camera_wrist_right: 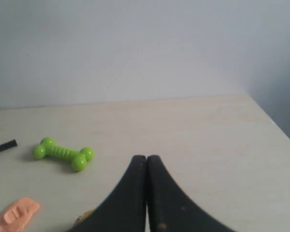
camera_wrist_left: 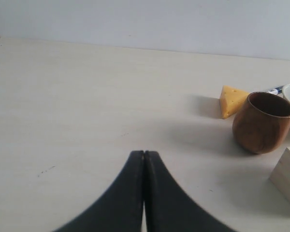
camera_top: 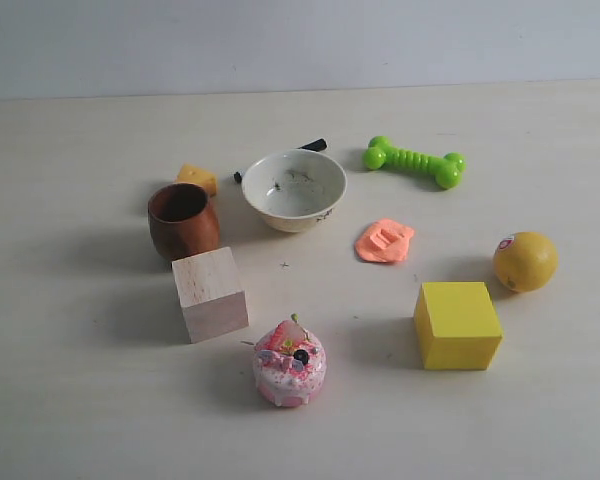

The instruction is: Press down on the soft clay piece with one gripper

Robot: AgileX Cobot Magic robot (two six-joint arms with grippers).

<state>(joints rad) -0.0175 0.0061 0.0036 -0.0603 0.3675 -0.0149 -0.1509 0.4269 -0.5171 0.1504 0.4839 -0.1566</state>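
The soft clay piece (camera_top: 385, 241) lay on the tabletop (camera_top: 80, 400) between the white bowl (camera_top: 294, 188) and the yellow ball (camera_top: 525, 261), whose sticker (camera_top: 506, 243) was unreadable; the left end effector (camera_wrist_left: 144, 153) and the right end effector (camera_wrist_right: 146, 157) were both closed, empty.

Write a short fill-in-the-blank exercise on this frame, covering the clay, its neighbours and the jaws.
The soft clay piece lies between the white bowl and the ____ cube.
The bone toy is ____ in colour.
The left gripper and right gripper each hold their jaws ____.
Missing words: yellow, green, shut.
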